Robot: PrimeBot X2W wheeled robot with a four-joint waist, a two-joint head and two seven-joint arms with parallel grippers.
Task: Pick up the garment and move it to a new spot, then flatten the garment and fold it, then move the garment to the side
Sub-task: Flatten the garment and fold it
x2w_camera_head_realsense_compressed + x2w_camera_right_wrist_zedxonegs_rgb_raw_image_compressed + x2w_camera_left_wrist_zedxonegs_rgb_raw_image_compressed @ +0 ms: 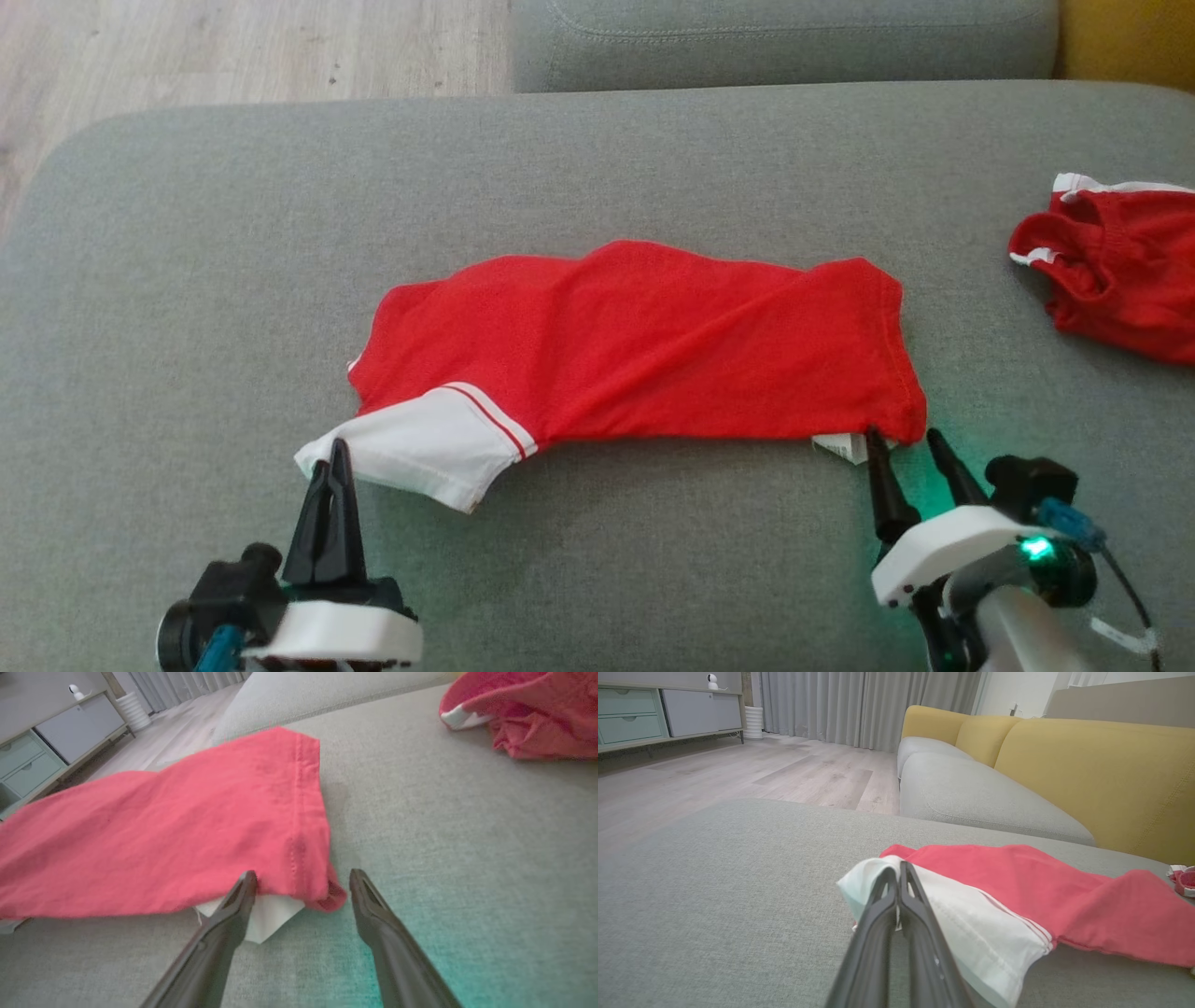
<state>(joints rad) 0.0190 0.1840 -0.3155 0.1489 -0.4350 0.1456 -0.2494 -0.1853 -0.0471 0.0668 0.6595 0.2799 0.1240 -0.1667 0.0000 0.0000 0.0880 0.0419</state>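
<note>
The garment [644, 336] is red with a white sleeve [420, 448] and lies folded into a long strip across the grey cushion [187, 280]. My left gripper [333, 450] is shut on the outer edge of that sleeve; in the left wrist view the white cloth [971, 924] bunches around my closed left gripper [896, 870]. My right gripper [904, 439] stands open at the garment's near right corner. In the right wrist view the hemmed corner of the garment [163, 835] lies between the tips of the right gripper [303, 877], and nothing is pinched. A white tag [266, 917] pokes out under that corner.
A second crumpled red and white garment [1120, 280] lies at the cushion's right edge, also seen as a red heap [528, 714] in the right wrist view. Another grey seat cushion [784, 42] and yellow backrests [1087, 770] lie beyond. Wooden floor [233, 47] is at the far left.
</note>
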